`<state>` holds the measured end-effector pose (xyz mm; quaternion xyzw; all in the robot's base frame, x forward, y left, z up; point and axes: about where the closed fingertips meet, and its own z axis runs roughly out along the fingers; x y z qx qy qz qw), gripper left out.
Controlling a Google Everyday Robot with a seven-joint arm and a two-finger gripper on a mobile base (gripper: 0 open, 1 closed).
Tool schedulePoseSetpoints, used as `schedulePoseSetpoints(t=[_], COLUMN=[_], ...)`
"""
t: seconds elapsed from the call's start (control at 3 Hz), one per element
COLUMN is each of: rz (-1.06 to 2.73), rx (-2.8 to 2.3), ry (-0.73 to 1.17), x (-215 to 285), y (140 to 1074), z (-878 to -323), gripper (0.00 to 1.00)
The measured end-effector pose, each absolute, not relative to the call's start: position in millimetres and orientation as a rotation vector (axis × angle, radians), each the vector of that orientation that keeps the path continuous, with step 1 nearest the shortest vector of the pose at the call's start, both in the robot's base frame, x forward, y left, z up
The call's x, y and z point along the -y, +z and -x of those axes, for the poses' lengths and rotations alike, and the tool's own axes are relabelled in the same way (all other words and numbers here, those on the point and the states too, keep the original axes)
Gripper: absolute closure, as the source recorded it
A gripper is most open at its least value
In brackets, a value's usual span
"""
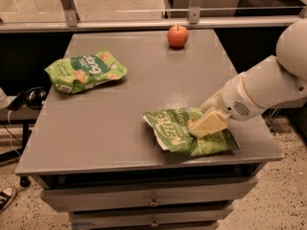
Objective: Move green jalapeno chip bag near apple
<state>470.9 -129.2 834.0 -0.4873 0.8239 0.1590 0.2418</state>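
The gripper (208,123) rests on the green jalapeno chip bag (173,128), near right of the table (144,95); whether it grips is unclear. The apple (177,36) sits far back.

claw (208,123) on jalapeno chip bag (173,130), front right | apple (178,36) back | second bag (85,70) left
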Motion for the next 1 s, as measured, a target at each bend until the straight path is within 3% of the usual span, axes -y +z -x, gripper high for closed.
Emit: schedulePoseSetpoints(t=[0.33,0.67,1.0], rz=[1.299,1.253,1.187], rx=[-2.256,-2.255,-2.271], ry=[0.406,0.316,0.142], x=[136.8,159.0,196.8], y=[848.2,880.7,932.4], z=[-479.1,-494.2,-502.6], gripper=[0.88,1.00,1.00])
